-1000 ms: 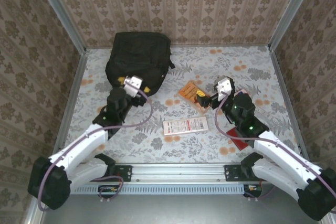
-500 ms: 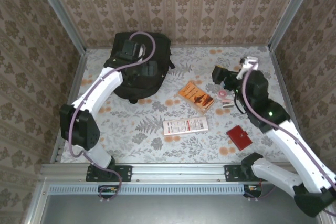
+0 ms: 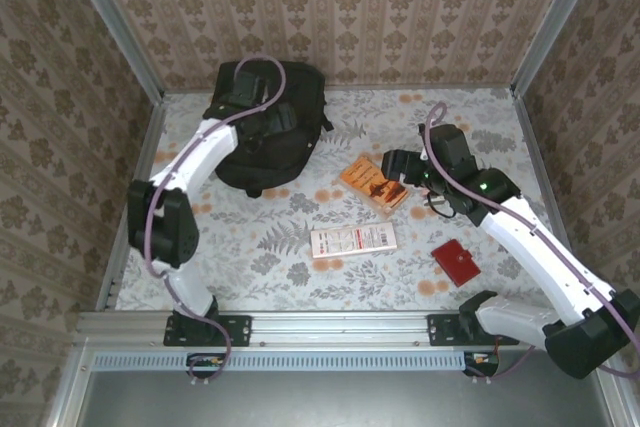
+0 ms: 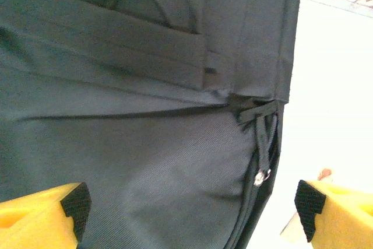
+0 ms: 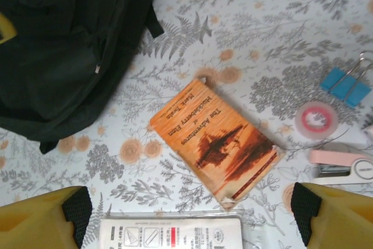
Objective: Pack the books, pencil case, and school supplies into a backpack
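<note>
The black backpack (image 3: 262, 142) lies at the back left of the table. My left gripper (image 3: 268, 119) hovers open just above its fabric (image 4: 145, 144), and a zip pull (image 4: 265, 174) hangs between the fingers, nearer the right pad (image 4: 308, 200). The orange book (image 3: 373, 183) lies flat mid-table. My right gripper (image 3: 394, 167) hangs open above it. In the right wrist view the book (image 5: 215, 144) lies apart from both pads (image 5: 77, 207), and the backpack (image 5: 64, 45) fills the upper left.
A white flat packet (image 3: 352, 240) lies in front of the book (image 5: 172, 234). A red flat case (image 3: 458, 262) sits near the right. Blue binder clips (image 5: 345, 86), a pink tape roll (image 5: 316, 119) and a pink stapler (image 5: 341, 164) lie right of the book. Patterned walls enclose the table.
The right gripper swung from the back right down and left to above the orange book. The left gripper stayed over the backpack, shifting slightly. A second ago both arms were folded nearer the front.
</note>
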Available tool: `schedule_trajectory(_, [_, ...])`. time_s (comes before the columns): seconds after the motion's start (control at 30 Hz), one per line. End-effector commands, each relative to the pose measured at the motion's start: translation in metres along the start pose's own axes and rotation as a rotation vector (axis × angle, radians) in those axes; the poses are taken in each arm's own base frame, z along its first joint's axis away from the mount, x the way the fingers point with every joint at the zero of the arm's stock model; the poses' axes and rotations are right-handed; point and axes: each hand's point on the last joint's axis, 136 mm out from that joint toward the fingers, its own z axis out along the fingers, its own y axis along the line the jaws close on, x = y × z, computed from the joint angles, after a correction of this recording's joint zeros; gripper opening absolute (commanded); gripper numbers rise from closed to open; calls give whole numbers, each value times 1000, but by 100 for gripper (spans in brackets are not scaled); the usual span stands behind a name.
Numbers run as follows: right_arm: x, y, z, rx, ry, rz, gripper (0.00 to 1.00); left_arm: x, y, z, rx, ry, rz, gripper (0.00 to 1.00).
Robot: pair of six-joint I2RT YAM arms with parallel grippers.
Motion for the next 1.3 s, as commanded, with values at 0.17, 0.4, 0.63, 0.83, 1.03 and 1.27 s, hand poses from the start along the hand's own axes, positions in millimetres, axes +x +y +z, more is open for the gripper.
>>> schedule_trajectory(0.17, [26, -6, 21, 62, 151, 43, 78, 35, -22, 50, -47, 213, -56, 76])
schedule_trajectory(0.4, [41, -7, 33, 45, 173, 60, 70, 44, -34, 75, 20, 255, -83, 60])
schedule_trajectory(0.63, [56, -9, 44, 38, 204, 82, 67, 49, -51, 86, 25, 256, -65, 59])
schedule_trajectory(0.83, [62, -10, 48, 41, 218, 97, 66, 51, -48, 97, -62, 281, -34, 49])
schedule_trajectory(1.03, [64, -11, 45, 42, 213, 100, 65, 63, -38, 106, -115, 315, -34, 36])
schedule_trajectory(1.27, [67, -8, 47, 22, 214, 106, 61, 63, -31, 105, -99, 298, -67, 17])
